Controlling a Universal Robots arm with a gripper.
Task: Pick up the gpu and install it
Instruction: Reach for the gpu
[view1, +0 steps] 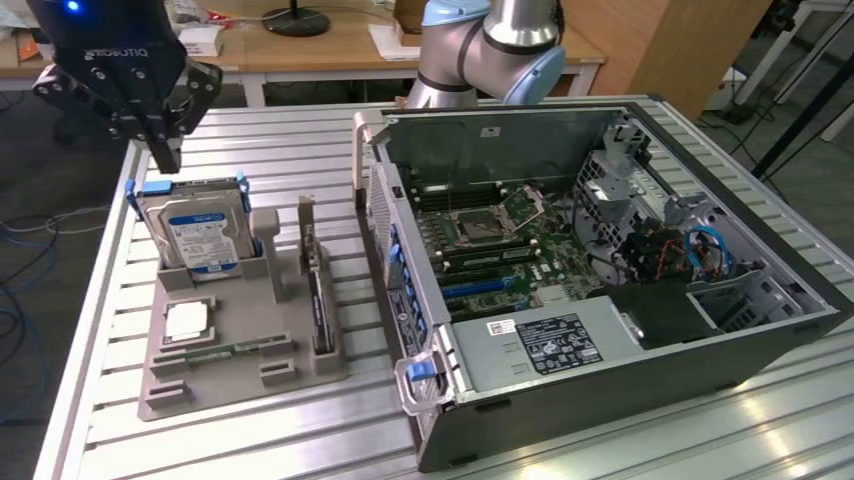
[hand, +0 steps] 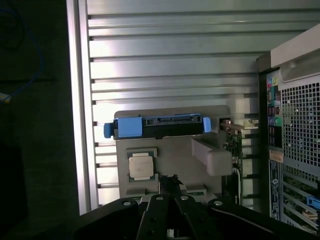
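Exterior view: the empty gripper (view1: 163, 150), jaws pinched shut, hovers over the hard drive (view1: 198, 230), not the gpu (view1: 318, 290).
The gpu, a thin dark card, stands on edge in the grey tray (view1: 240, 380), near the open PC case (view1: 601, 400). I'd judge a clean grab needs the jaws parted and squared across its top edge.

The pincer (view1: 163, 158) is black, the tray (view1: 200, 390) grey. A blue-framed silver hard drive (view1: 200, 235), a dark card (view1: 318, 300), a green motherboard (view1: 521, 240), a black case (view1: 641, 385), a ribbed silver bench (view1: 267, 445).
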